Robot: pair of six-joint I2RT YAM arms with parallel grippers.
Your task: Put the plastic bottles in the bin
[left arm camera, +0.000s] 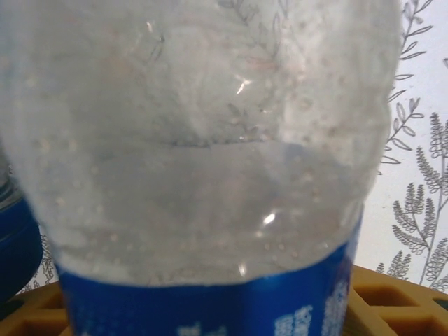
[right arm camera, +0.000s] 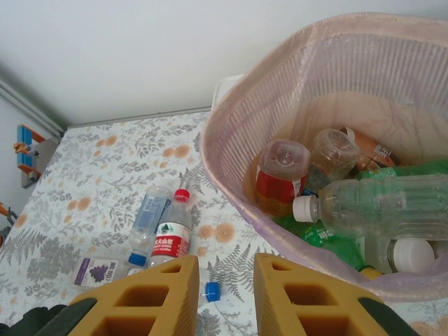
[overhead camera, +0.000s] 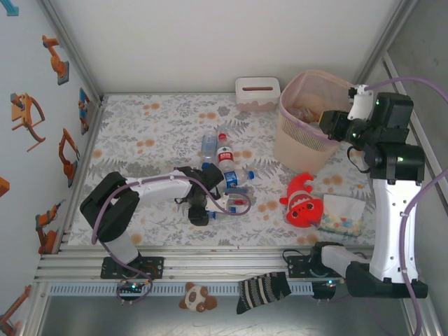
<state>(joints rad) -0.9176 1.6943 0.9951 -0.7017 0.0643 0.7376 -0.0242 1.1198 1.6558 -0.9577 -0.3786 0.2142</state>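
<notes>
Several plastic bottles (overhead camera: 225,168) lie mid-table; others already fill the bin (overhead camera: 301,143) at the far right corner. The left hand (overhead camera: 210,208) narrows around a blue-labelled bottle (left arm camera: 203,175). The right hand (right arm camera: 225,297), fingers close together and empty, hovers above the bin. Next: lift, carry over.

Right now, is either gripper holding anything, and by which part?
Left gripper straddles a blue-labelled bottle at its label band; a firm clamp cannot be told. Right gripper is partly open, holding nothing.
</notes>
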